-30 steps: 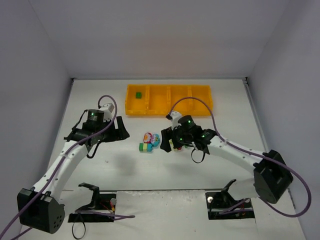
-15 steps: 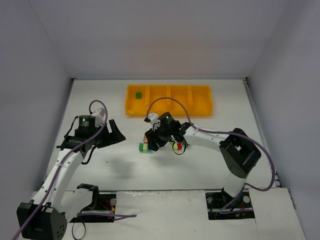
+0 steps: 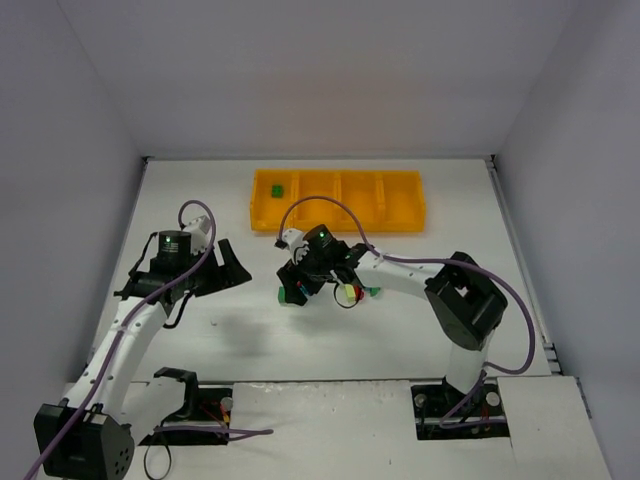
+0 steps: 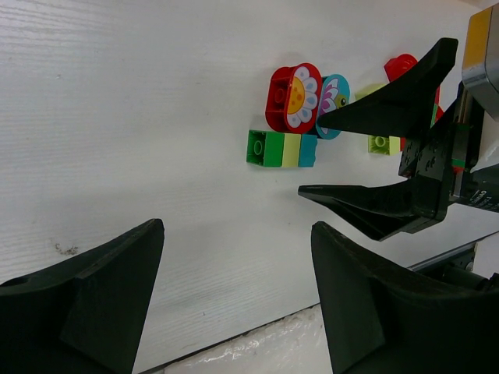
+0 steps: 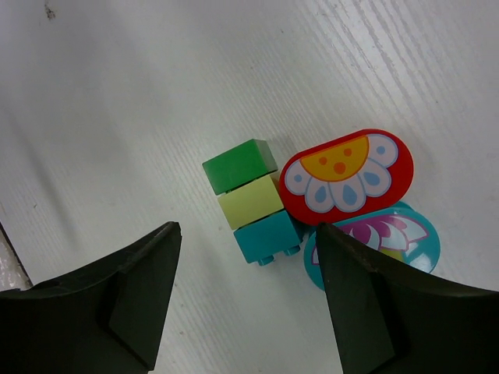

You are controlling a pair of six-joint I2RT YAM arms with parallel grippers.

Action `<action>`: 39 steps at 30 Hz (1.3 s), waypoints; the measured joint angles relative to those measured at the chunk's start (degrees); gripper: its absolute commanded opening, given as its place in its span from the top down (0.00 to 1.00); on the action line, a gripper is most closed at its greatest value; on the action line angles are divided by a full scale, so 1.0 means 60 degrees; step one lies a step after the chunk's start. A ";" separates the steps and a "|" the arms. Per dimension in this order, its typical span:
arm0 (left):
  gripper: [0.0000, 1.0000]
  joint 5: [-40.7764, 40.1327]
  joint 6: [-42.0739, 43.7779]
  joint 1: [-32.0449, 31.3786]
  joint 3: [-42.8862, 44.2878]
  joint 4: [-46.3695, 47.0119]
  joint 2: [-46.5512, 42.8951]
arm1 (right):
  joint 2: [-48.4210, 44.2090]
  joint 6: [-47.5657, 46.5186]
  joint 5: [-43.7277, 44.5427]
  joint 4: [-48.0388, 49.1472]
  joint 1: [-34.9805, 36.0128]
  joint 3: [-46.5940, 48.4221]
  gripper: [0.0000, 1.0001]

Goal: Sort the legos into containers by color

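- Legos (image 3: 349,293) bunched up in the middle of the table (image 3: 250,340), on the near side of the tray (image 3: 337,220) and apart from it.
- Tray itself: long, shallow, orange-yellow, four open compartments in a row, parked at the far middle.
- One small dark green brick (image 3: 277,189) sitting in the leftmost compartment.
- Main thing in the pile: a three-brick strip (image 5: 251,200), dark green then pale lime then teal, stuck end to end, lying flat on the white surface.
- Right up against the strip, a red oval piece (image 5: 347,175), glossy, printed with a white-petalled flower, orange-yellow centre, little blue drops on the petals.
- Just beside that, a teal oval piece (image 5: 382,241) with a pink-purple flower print, edge overlapped by the red one in the right wrist view.
- Further right, a lone lime brick (image 4: 380,142) and another red piece (image 4: 400,66), both half hidden behind the right gripper (image 4: 310,156) in the left wrist view. Can't tell the shape of that red one.
- Right gripper down low over the strip, fingers spread, nothing pinched; tips ending by the teal end, contact impossible to call.
- Left gripper (image 4: 238,234) off to the left of the pile, well apart from it, fingers spread wide with only bare table between them.
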 measured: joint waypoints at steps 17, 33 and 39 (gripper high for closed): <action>0.30 -0.0004 0.0011 0.0000 0.0000 0.0004 0.0044 | 0.0284 -0.0372 0.0189 -0.0270 0.0426 0.0284 0.39; 0.30 0.0036 0.0022 0.0000 0.0000 0.0018 0.0146 | 0.0280 -0.0171 0.0984 -0.0546 0.0627 -0.0302 0.41; 0.30 0.0036 0.0022 0.0000 0.0000 0.0018 0.0222 | 0.0280 -0.0058 0.1432 -0.0244 0.0627 -0.0302 0.44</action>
